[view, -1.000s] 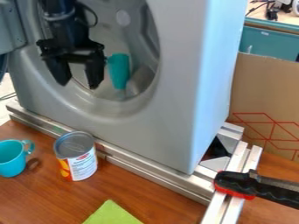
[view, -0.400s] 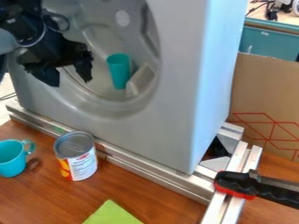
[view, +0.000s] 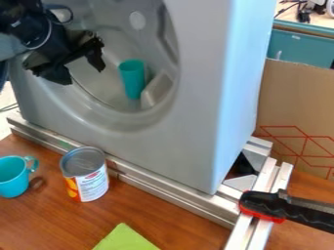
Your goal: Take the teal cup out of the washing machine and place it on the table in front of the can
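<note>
Openly, my gripper [view: 85,76] hangs at ten o'clock in view, jaws spread. At my three o'clock, one smooth teal cup [view: 132,80] rests inside the rounded grey drum [view: 111,105]. The wooden bench [view: 55,222] carries one ribbed-topped can [view: 91,183] at my six, one edge-cropped turquoise mug [view: 13,183] at seven, and one cut-off green piece [view: 124,239], material unclear.

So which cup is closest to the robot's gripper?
The teal cup inside the grey machine. The turquoise mug with a handle is farther away, down on the wooden table.
</note>
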Motion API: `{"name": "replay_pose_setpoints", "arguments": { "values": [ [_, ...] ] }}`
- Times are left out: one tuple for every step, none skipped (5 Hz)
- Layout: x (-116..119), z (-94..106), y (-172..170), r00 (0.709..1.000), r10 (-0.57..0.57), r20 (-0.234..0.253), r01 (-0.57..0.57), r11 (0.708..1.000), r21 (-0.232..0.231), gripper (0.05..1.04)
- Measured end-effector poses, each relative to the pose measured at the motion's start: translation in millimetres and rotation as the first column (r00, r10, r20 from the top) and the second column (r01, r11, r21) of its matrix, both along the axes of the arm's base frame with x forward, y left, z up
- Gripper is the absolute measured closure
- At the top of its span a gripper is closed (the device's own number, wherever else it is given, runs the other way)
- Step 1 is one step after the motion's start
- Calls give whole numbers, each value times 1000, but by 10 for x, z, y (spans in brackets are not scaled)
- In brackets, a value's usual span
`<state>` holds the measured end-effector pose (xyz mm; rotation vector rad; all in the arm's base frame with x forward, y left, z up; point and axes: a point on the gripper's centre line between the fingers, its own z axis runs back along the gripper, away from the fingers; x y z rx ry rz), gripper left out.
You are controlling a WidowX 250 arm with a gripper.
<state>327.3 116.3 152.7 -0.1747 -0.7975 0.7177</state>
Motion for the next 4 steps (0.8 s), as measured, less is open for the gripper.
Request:
{"name": "replay_pose_setpoints", "arguments": {
  "values": [
    [195,86,-15,999,44,3,-44,999,-9,83],
    [339,47,-51,999,44,-31,-45,999,-21,83],
    [446,-18,-79,998,32,-58,-34,998,-43,83],
    [499,-123,-80,996,27,-81,-31,998,-50,83]
  ]
}}
